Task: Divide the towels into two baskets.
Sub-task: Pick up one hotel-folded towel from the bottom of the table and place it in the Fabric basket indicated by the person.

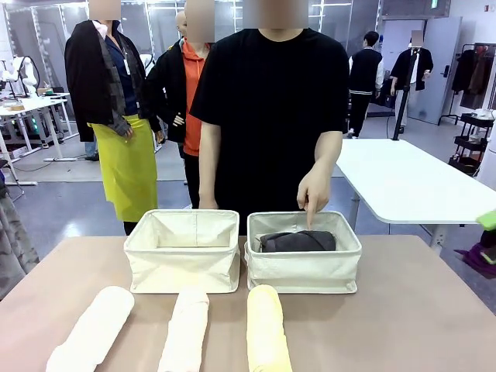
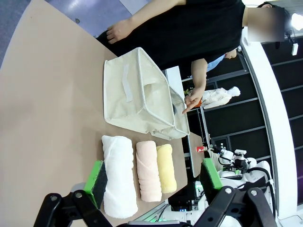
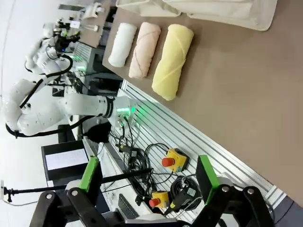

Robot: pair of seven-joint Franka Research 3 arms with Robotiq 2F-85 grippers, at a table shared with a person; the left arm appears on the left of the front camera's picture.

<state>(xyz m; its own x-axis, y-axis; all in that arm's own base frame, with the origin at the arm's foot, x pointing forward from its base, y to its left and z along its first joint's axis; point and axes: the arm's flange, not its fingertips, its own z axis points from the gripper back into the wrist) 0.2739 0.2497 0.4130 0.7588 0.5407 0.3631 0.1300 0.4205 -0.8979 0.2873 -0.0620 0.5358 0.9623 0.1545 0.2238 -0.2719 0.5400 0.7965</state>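
Two cream canvas baskets stand side by side mid-table: the left basket [image 1: 182,267] holds nothing, the right basket [image 1: 304,273] holds the dark grey towel [image 1: 297,241]. A person's hand [image 1: 314,194] points a finger down into the right basket. Near the front edge lie three rolled towels: white [image 1: 93,332], pale pink [image 1: 186,333], pale yellow [image 1: 267,333]. My left gripper [image 2: 154,176] hangs open above the table, with the white towel [image 2: 118,175] beside its left pad. My right gripper [image 3: 147,172] is open off the table's edge, and the yellow towel [image 3: 173,61] is the nearest roll.
Other people stand behind the person across the table. A white table [image 1: 411,182] is at the back right. Below the table's near edge, the right wrist view shows a slotted rail, red stop buttons [image 3: 173,161] and cables. Bare tabletop [image 1: 418,310] lies right of the yellow towel.
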